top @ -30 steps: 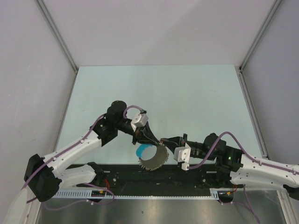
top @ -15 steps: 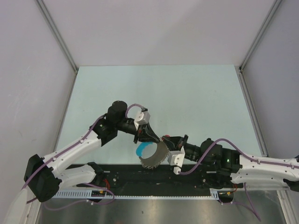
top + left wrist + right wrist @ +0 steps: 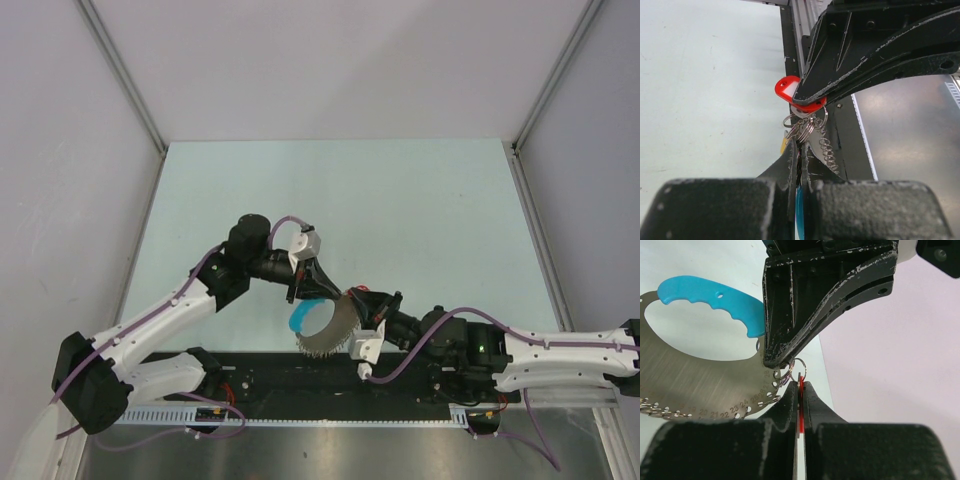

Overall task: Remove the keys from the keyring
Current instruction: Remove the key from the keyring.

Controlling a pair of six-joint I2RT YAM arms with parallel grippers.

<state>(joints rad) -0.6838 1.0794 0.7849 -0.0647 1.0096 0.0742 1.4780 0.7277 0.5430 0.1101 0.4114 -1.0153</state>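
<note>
Left tool [image 3: 799,152] was clamped on the keyring [image 3: 705,382], held up well above the worktop [image 3: 400,200], while the right tool [image 3: 800,390] pinched the red key [image 3: 786,90], looked like so it could be tugged free.

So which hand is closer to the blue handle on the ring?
Left. The left hand pinches the ring right by the blue handle's end; the right hand sits just past it, shut on the red key.
</note>
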